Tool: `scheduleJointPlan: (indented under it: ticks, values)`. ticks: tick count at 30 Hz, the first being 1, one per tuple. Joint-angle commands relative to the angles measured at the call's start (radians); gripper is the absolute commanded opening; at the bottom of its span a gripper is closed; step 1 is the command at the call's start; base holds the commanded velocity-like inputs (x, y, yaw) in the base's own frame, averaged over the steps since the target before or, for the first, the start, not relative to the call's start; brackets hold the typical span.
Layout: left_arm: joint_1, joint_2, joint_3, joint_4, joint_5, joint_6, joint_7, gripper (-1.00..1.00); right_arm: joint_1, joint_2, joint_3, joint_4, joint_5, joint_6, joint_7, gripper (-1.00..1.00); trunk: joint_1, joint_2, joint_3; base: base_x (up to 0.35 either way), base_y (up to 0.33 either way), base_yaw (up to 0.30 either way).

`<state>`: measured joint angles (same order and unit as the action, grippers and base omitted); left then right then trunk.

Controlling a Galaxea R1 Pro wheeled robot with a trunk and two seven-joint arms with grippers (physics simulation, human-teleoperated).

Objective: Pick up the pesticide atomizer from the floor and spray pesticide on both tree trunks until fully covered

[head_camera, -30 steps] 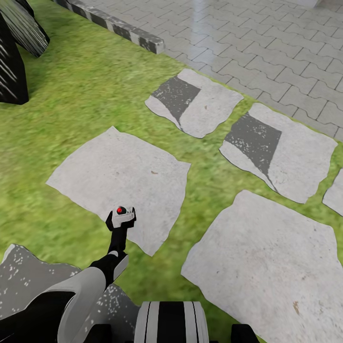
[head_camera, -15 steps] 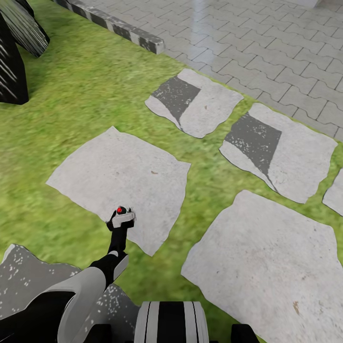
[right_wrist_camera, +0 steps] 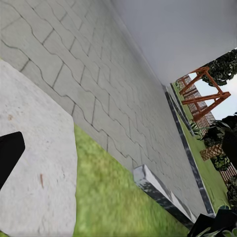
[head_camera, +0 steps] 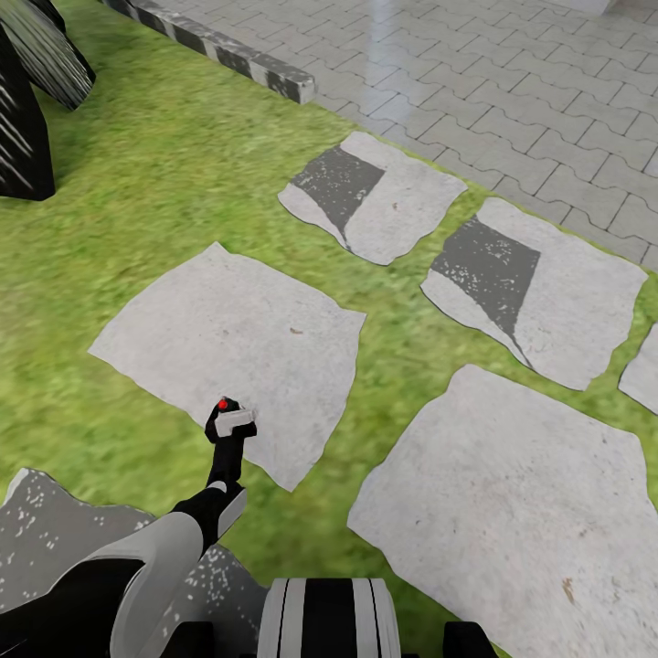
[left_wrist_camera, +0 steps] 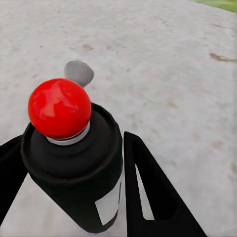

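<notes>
While stretched forward, left gripper [head_camera: 230, 428] clasping pesticide atomizer [head_camera: 234, 418]

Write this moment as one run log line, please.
left gripper: shut on pesticide atomizer | over stone slab | right gripper: unclear | trees: unsprayed

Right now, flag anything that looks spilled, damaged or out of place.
Nothing stands out. The pesticide atomizer sits between the left gripper fingers over a pale stone slab; no spray or spill is visible on the slab or the grass.
</notes>
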<state>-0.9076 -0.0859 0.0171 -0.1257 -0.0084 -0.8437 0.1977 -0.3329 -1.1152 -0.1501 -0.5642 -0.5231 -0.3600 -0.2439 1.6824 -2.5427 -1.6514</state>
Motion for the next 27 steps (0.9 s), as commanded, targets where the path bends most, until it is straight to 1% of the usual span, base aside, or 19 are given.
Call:
scheduleJointPlan:
  ticks: [1,10,27]
  values:
    - [0.0,0.0,0.0,0.0,0.0,0.0,0.0,-1.0,0.0,0.0,0.0,0.0,0.0,0.0,0.0,1.0,0.0,0.0,0.0,0.0,0.0,0.0]
    - [0.0,-0.001,-0.002,-0.003,0.001,0.0,0.001,-1.0,0.0,0.0,0.0,0.0,0.001,0.0,0.0,1.0,0.0,0.0,0.0,0.0,0.0,0.0]
    - [0.0,-0.003,-0.003,-0.009,0.002,-0.001,0.002,-1.0,0.0,0.0,0.0,0.003,0.002,-0.002,0.0,1.0,-0.008,0.004,0.066,0.0,0.0,0.0]
